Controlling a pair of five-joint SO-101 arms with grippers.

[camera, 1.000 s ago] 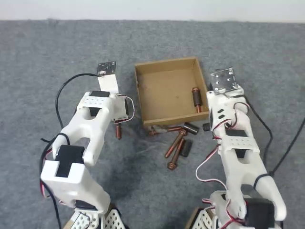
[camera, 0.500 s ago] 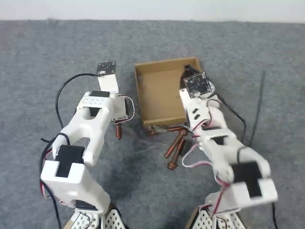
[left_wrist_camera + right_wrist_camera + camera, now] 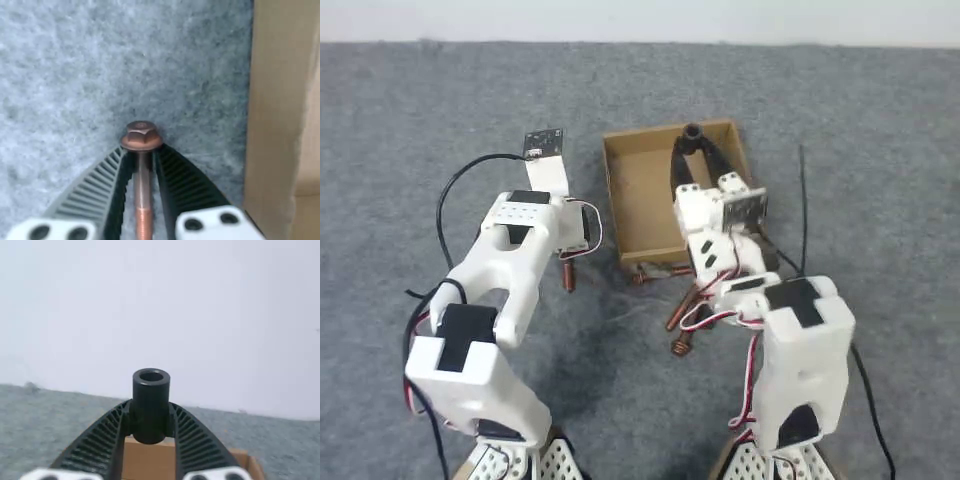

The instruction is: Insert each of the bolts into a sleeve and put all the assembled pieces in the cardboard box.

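Left gripper is clamped tight on a copper bolt, its fingers pinching the shank, the hex head poking out just past the tips. Grey carpet lies beyond it, and the cardboard box wall stands just beside the gripper. Over to the right gripper: it grips a black sleeve, upright, with the open bore showing above the tips and the box beneath. Loose bolts lie on the carpet behind that gripper, outside the box, by its arm.
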